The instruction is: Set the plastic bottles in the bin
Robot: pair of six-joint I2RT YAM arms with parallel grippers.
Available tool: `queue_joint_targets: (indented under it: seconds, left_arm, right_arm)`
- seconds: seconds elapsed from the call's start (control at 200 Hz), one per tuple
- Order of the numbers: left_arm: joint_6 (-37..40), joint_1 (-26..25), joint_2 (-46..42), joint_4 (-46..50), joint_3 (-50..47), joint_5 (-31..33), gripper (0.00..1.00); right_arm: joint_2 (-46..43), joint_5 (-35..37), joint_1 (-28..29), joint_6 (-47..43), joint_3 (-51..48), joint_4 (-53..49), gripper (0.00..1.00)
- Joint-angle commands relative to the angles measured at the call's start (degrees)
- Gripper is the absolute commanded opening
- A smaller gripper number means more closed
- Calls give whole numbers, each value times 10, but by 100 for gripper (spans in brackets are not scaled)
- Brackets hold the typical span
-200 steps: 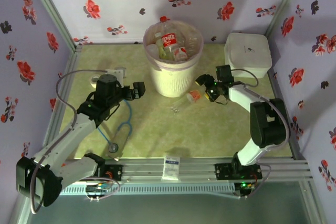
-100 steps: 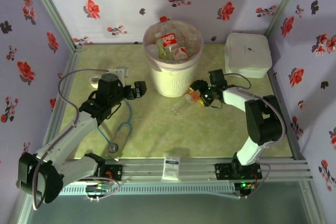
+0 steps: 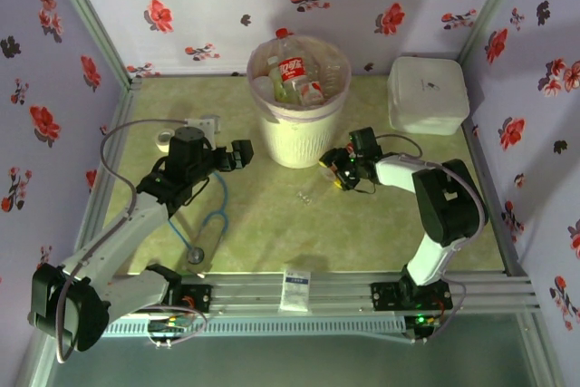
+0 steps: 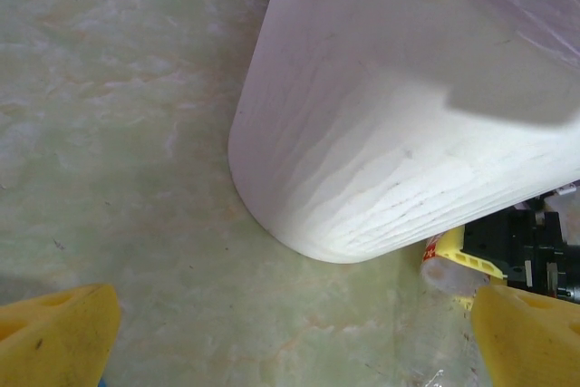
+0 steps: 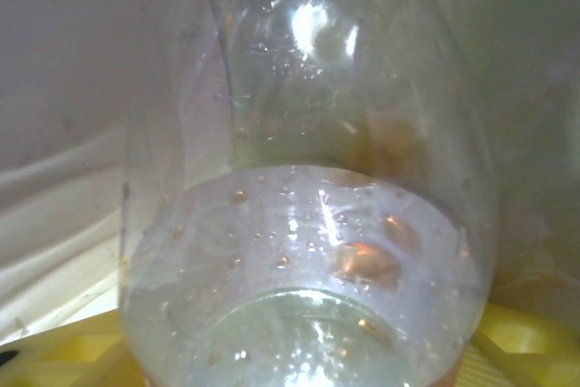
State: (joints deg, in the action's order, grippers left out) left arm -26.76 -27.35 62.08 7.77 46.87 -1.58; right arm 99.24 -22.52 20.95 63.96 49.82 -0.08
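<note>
The cream bin (image 3: 294,142) stands at the back middle of the table, with several plastic bottles (image 3: 292,70) piled inside up to its rim. One clear plastic bottle (image 3: 332,166) with a red label lies on the table at the bin's right foot. My right gripper (image 3: 339,169) is at this bottle, and its yellow pads (image 5: 530,342) press both sides of the clear body (image 5: 308,251). My left gripper (image 3: 243,153) hovers left of the bin, open and empty. In the left wrist view the bin wall (image 4: 390,151) is close ahead of my left gripper (image 4: 290,342), and the bottle (image 4: 444,265) shows beyond it.
A white lidded box (image 3: 428,92) sits at the back right. A blue stethoscope (image 3: 207,224) lies under the left arm, with a small white box (image 3: 201,124) and a tape roll (image 3: 163,140) behind it. A blue-and-white packet (image 3: 295,285) lies on the front rail.
My right gripper has moved left, up to the bottle beside the bin, and has narrowed its jaws around it. The left arm has barely moved.
</note>
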Motion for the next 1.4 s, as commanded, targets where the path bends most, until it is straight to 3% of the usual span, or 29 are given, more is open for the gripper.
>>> queue_joint_targets:
  seconds: [0.0,0.215,0.505,0.715,0.93,1.155,1.395]
  left_arm:
    - [-5,5,0,-6,5,-3,100]
    - [-12,5,27,-25,37,-22,100]
    - [5,7,71,-26,119,-27,100]
    - [-28,15,97,-53,164,-27,97]
    - [-76,19,145,-65,208,-27,94]
    - [-101,30,173,-87,217,-25,93]
    - [-105,38,190,-95,229,-28,93]
  right_arm:
    - [-17,12,-1,-26,10,-35,65]
    - [-57,11,-35,-87,24,-108,56]
    - [-125,18,-98,-253,100,-306,47]
    - [-171,17,-141,-355,214,-445,45]
    - [-193,4,-150,-415,379,-536,40]
    - [-143,-39,-127,-415,561,-514,36]
    - [32,-22,-52,-445,802,-526,31]
